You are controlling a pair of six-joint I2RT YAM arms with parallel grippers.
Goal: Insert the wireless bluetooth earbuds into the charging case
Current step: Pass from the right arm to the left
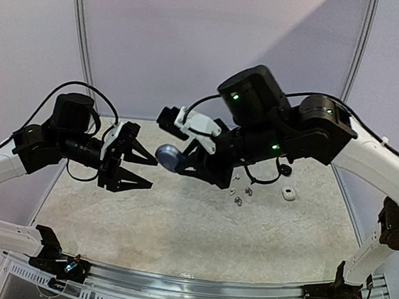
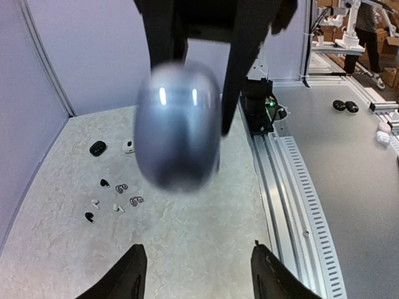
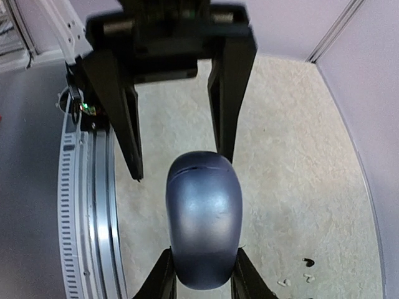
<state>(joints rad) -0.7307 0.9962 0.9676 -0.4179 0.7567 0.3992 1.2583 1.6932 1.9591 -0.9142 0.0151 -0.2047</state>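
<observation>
1. Rail, near edge of the table. Both arm bases are bolted here.

2. Left gripper. Raised above the table, jaws spread part-way with nothing between them. Its tips face the end of item 4, just short of it.

3. Right gripper. Raised, with fingers clamped on the lower flanks of item 4.

4. Charging case, silvery-blue, smooth and pebble-shaped. It is held in mid-air between the two grippers. A seam runs near its free end, and the lid appears shut.

5. Earbuds, several tiny loose pieces in black, white and silvery-grey. They lie on the table below and beyond the right arm. None is in the case.

6. White case and black case, farther back on the table and apart from each other.

Hazards:
- The case shell is rounded and slick. A left-jaw push on the lid could twist or squeeze it out of the right fingers.
- A drop from this height could scatter the earbuds.
- The pieces differ in colour, so the wrong pair could be chosen for this case.
</observation>
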